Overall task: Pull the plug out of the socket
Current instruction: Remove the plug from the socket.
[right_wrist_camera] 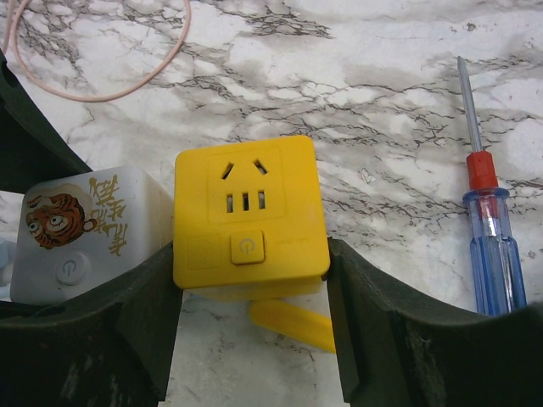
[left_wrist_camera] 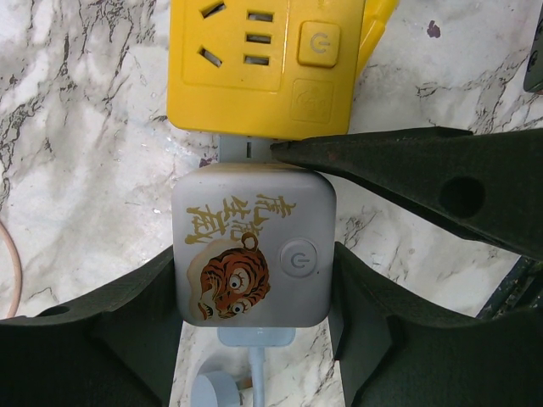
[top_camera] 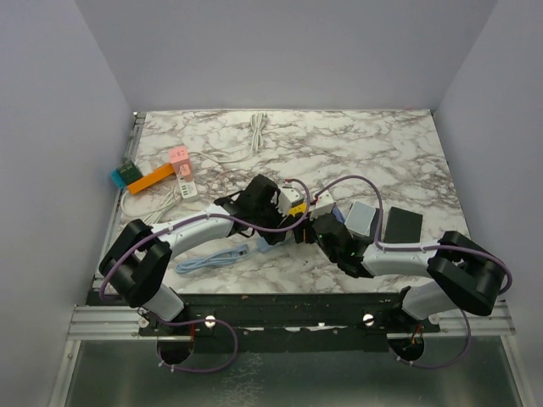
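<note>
One yellow socket (left_wrist_camera: 254, 76), one plug (left_wrist_camera: 252, 246) — one screwdriver (right_wrist_camera: 490, 246)

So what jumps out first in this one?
Mid-table, a bright yellow socket cube sits joined to a grey cube with a tiger print. The right gripper clamps the yellow one and the left gripper the tiger one. A blue-handled screwdriver lies on the marble beside the yellow cube.

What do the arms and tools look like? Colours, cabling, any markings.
The left arm and right arm have white links between bulky black joint housings. A purple cable loops loosely outside each arm. The left tool and right tool are matte black with broad, thick fingers. No markings are visible.
</note>
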